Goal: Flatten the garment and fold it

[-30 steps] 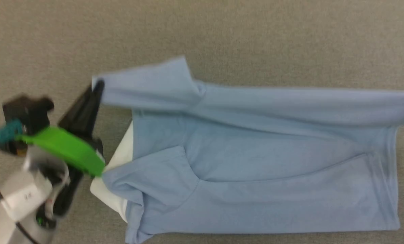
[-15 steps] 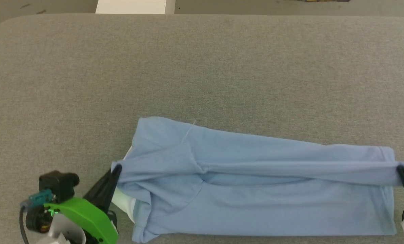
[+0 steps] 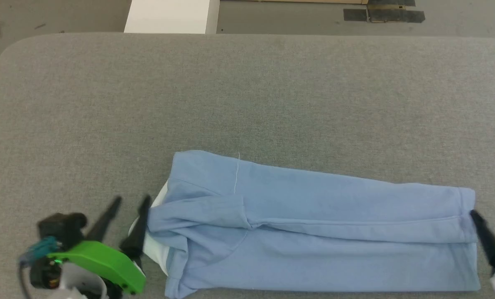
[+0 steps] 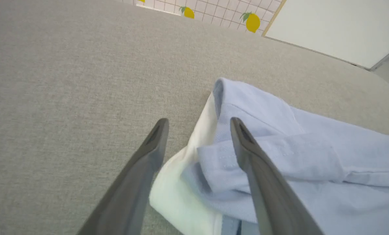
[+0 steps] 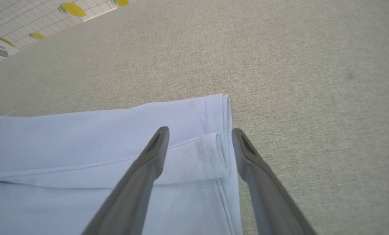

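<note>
A grey fabric-covered counter (image 3: 247, 83) with rounded far corners carried a light blue shirt (image 3: 314, 216), folded lengthwise and lying flat near its front edge.

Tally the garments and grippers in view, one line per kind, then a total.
garment: 1
grippers: 2 (left gripper, right gripper)
total: 3

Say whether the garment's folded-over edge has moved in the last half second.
Yes. The garment edge sank from taut to flat on the layer below; against the table rim it hardly shifted sideways.
</note>
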### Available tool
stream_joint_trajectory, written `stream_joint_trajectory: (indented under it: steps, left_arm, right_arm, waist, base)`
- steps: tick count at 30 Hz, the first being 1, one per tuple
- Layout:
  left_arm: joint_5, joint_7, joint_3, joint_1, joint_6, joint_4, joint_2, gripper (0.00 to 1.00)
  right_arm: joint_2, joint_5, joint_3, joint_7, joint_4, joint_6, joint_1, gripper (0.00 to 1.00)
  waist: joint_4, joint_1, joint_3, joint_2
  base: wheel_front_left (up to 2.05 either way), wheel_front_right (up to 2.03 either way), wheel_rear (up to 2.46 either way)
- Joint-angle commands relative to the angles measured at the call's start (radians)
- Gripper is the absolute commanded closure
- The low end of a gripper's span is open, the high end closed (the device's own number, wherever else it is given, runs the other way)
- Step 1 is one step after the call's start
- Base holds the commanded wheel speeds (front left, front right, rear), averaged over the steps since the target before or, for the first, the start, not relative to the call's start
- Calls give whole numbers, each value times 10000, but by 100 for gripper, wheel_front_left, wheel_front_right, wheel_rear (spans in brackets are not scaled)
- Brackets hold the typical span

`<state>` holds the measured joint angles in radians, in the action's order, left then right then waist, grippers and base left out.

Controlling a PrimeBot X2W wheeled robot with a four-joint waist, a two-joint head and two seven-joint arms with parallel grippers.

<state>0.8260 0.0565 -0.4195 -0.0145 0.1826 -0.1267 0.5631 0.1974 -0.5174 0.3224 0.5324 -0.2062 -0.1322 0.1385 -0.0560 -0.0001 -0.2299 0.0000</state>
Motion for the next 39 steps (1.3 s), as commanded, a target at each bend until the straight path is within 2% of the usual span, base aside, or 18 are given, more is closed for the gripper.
stream_joint_trajectory:
  steps: [1,7,11,16,22,23,24,25,32,39]
  left_arm:
    - [-77,327,252,106,208,-176,-68,0]
    - [-1257,1669,896,190,1300,-868,-219,0]
    - [-1920,1977,1175,158,1772,-1252,-792,0]
    - [-2778,2038,1114,-24,1837,-1375,-1124,0]
    - [-3189,2045,902,-276,1781,-1241,-1295,0]
    - [-3222,2046,877,-295,1782,-1206,-1302,0]
    - [-3255,2046,851,-308,1783,-1173,-1296,0]
    - [-3288,2039,813,-322,1781,-1132,-1290,0]
    - [-3366,1895,581,-263,1736,-894,-1230,0]
    - [-3405,1855,321,-240,1597,-692,-1225,0]
  right_arm:
    - [-18,-40,198,5,-172,15,-42,0]
    - [-415,662,980,22,-152,15,-275,0]
    - [-825,981,995,122,365,15,-388,0]
    - [-1032,1204,879,109,1185,15,-573,0]
    - [-1069,1268,819,216,2236,15,-771,0]
    - [-1076,1234,860,227,2381,15,-809,11]
    - [-1082,1217,919,245,2488,15,-838,52]
    - [-1096,1208,1013,270,2605,15,-874,98]
    - [-1057,1156,1207,316,2613,15,-1040,100]
    - [-427,1490,2056,145,2431,15,-1330,100]
  waist:
    - [8,1,45,0]
    - [-37,1,-86,0]
    - [-164,1,-233,0]
    - [-313,1,-431,0]
    - [-479,1,-546,0]
    - [-506,1,-548,0]
    - [-529,1,-545,0]
    - [-558,1,-535,0]
    - [-567,1,-274,0]
    - [-483,1,-44,0]
  base:
    - [0,0,0]
    - [0,0,0]
    - [0,0,0]
    - [0,0,0]
    - [0,0,0]
    - [0,0,0]
    - [0,0,0]
    - [0,0,0]
    - [0,0,0]
    - [0,0,0]
